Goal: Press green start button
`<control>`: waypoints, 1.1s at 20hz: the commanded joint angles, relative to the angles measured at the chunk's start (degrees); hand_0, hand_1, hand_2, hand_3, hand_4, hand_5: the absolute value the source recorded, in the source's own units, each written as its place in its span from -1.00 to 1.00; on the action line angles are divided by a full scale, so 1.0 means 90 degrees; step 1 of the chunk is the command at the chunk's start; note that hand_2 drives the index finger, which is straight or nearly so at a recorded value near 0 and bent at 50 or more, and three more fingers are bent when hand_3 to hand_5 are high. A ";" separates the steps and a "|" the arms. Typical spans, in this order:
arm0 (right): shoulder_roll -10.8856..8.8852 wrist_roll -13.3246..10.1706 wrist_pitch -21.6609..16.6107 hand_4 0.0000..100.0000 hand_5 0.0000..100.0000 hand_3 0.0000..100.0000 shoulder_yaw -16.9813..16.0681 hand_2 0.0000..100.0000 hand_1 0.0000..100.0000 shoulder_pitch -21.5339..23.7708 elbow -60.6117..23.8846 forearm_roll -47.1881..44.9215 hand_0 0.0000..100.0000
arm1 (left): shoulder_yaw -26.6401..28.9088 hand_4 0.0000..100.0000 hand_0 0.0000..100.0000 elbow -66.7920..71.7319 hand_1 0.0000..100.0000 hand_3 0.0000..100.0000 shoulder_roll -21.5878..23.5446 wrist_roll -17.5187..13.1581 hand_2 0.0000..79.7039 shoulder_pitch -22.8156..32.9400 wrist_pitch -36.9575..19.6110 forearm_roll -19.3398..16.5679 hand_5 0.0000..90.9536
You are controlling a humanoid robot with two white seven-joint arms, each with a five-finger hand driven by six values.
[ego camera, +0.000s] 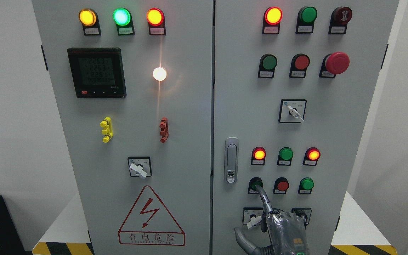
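The green start button [255,183] sits in the lower row of the right cabinet door [349,141], leftmost of three. My right hand [280,225], wrapped in grey covering, comes up from the bottom edge right of the middle. Its index finger [264,200] is stretched out, with the tip on the lower right of the green button. The other fingers are curled and the thumb [241,236] sticks out to the lower left. The hand holds nothing. My left arm is out of view.
A red button [282,185] and another green button [307,183] are right of the pressed one. Above are three indicator lamps [285,154]. A white selector switch [254,220] is just left of the hand, and a door latch [231,160] is further left.
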 commanded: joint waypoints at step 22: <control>0.0002 0.0034 0.0025 0.78 1.00 0.83 -0.0048 -0.94 -0.30 -0.0063 0.0072 0.0012 -0.56 | 0.0000 -1.00 -0.76 0.0186 0.11 -1.00 0.0000 -0.0002 -1.00 -0.0176 0.0002 0.0000 -1.00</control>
